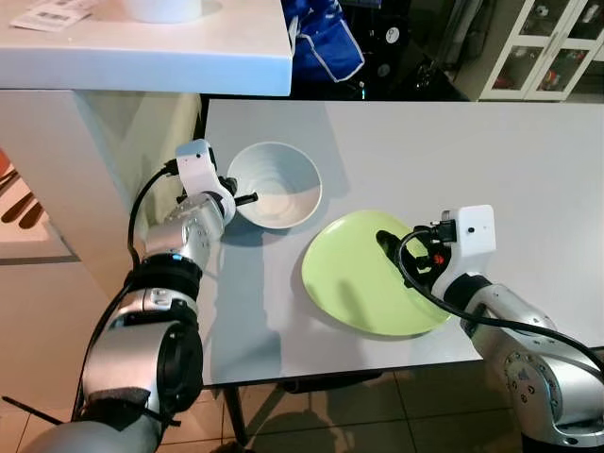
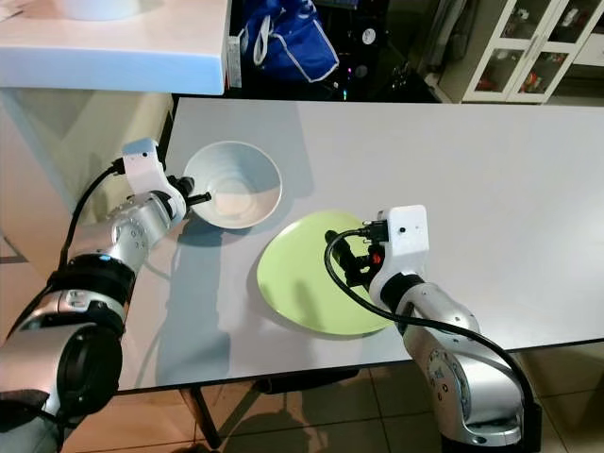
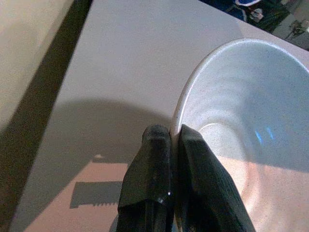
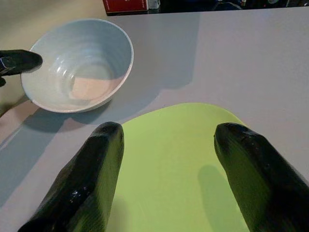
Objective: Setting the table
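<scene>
From the head, a white bowl [image 1: 276, 184] and a green plate [image 1: 368, 274] sit side by side on the grey desk [image 1: 491, 160]. The left wrist view shows the left hand [image 3: 170, 137] pinching the bowl's rim. The right wrist view shows the right hand [image 4: 169, 145] spread wide above the plate.

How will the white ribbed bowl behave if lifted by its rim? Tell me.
The white ribbed ceramic-looking bowl is probably rigid and fragile. Pinched at one rim point by the left end effector, it may tilt under its own weight. Its smooth surface could slip.

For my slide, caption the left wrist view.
Left pincer clamped on the white bowl rim above the grey table.
</scene>
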Motion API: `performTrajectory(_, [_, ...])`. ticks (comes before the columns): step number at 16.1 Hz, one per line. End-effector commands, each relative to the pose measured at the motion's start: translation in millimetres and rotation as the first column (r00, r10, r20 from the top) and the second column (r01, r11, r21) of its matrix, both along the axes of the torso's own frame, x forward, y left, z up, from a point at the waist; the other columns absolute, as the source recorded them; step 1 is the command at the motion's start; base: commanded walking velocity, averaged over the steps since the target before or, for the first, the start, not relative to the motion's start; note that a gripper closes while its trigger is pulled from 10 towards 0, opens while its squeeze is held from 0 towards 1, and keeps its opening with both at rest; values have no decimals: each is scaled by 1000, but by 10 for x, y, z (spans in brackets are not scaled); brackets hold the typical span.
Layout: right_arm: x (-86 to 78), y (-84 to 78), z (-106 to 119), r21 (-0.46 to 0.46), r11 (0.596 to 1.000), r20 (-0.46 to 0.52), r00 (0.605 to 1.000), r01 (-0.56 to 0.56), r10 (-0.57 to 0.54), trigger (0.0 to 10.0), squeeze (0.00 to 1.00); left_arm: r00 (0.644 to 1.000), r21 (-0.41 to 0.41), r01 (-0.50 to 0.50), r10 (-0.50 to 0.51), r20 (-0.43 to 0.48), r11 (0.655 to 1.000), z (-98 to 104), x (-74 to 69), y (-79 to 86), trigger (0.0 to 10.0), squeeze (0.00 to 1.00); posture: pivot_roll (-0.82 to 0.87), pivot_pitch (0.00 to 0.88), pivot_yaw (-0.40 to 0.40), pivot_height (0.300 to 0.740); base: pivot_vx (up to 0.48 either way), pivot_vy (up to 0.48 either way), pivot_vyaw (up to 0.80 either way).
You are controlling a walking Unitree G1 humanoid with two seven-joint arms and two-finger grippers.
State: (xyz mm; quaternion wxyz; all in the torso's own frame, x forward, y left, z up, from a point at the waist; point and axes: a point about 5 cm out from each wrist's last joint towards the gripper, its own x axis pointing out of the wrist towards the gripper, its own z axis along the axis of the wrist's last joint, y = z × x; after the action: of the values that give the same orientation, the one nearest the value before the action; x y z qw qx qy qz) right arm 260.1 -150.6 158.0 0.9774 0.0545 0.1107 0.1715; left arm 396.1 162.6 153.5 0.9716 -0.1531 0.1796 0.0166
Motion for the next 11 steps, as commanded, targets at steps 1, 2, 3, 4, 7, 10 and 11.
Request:
performTrajectory(1, [25,12,51,3,1000,7,1000,-16,16,10000,0,999,-10,-13,13,-31,1000,3,12,5,10000,0,-38,0,-55,740,0,0,0])
performTrajectory(2, [27,23,60,3,1000,6,1000,-25,25,10000,0,999,-5,-18,18,-39,1000,6,18,18,10000,0,-38,0,-54,740,0,0,0])
performTrajectory(3, [23,26,60,2,999,2,999,-33,33,10000,0,999,1,-27,27,-40,1000,17,25,34,10000,0,-38,0,-54,740,0,0,0])
performTrajectory(4, [16,28,61,0,999,-3,999,-44,44,10000,0,998,10,-43,43,-42,999,33,39,60,10000,0,-38,0,-53,740,0,0,0])
performTrajectory(7, [-29,34,68,7,994,-16,994,-107,107,10000,0,997,0,-54,54,-57,999,45,51,75,10000,0,-41,0,-55,740,0,0,0])
performTrajectory(10, [-115,73,70,50,974,-27,975,-220,222,10000,0,996,-4,-49,49,-74,999,21,56,32,10000,0,-45,0,-62,740,0,0,0])
performTrajectory(11, [-134,91,77,69,968,-24,970,-241,243,10000,0,997,-12,-40,39,-73,999,19,57,14,10000,0,-48,0,-61,740,0,0,0])
